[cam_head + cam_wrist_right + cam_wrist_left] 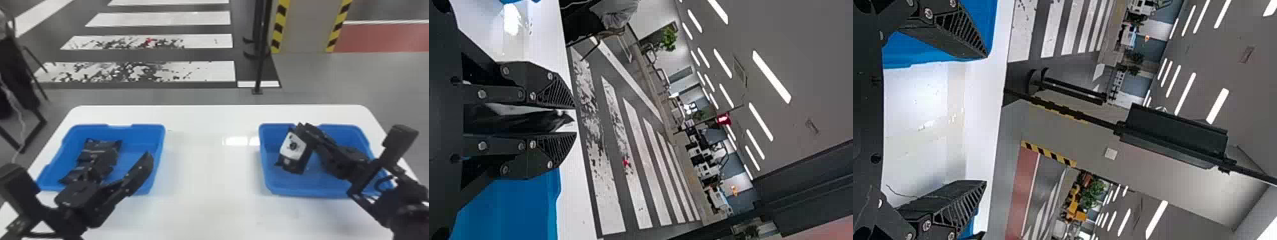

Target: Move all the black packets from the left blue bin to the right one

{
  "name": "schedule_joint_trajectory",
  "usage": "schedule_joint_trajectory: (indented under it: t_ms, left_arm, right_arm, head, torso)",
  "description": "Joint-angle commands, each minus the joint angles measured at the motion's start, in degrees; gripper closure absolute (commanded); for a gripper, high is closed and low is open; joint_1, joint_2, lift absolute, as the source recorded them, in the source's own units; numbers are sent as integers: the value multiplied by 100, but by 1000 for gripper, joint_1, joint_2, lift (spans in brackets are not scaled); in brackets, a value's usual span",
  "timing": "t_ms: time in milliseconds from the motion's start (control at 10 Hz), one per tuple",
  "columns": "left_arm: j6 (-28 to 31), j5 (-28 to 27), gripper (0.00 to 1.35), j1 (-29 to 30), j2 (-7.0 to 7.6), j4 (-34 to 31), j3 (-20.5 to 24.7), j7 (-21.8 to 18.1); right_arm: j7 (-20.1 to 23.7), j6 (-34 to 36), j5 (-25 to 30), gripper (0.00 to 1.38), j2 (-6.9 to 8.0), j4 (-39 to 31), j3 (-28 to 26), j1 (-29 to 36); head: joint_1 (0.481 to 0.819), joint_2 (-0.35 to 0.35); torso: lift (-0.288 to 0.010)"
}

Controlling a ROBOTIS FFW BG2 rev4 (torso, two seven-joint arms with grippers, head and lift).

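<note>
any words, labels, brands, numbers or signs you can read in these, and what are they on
No text can be read.
White label on the black packet in the right gripper: dark marks, too small to read.
Black packets in the left blue bin: no legible print.
Small red panel in the background: white mark, too small to read.

From above, the head view looks forward and down across the tabletop (210,172); both wrist views, closer in, share its striped floor (159,19).
</note>
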Motion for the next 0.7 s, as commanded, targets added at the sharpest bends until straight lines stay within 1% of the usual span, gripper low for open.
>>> schedule_joint_trajectory:
  t_ms: [0,100,200,400,500,600]
  left_arm:
    - [-32,-1,150,57,-24,0,101,3]
    - [-4,-1,150,57,-24,0,136,3]
    - [80,-13,150,57,-32,0,216,12]
    - [122,-47,153,85,-50,0,364,12]
    - [151,-173,153,57,-50,0,536,38]
    - [291,-390,153,-28,-50,14,787,91]
  right_arm:
    - [-27,-218,147,256,0,31,-90,84]
    - [-44,-485,158,90,9,-151,-90,309]
    - [-71,-865,284,110,61,-461,-90,689]
    - [-326,-1329,741,116,264,-1572,-101,1828]
    - [-361,-1554,855,114,369,-1867,-90,2264]
    - [-378,-1624,855,116,466,-2092,-90,2587]
  head:
    - [695,35]
    - [695,28]
    - [695,26]
    - [695,34]
    - [695,44]
    - [695,67]
  torso:
    - [-138]
    - [-138]
    - [-138]
    - [-138]
    - [-138]
    - [-138]
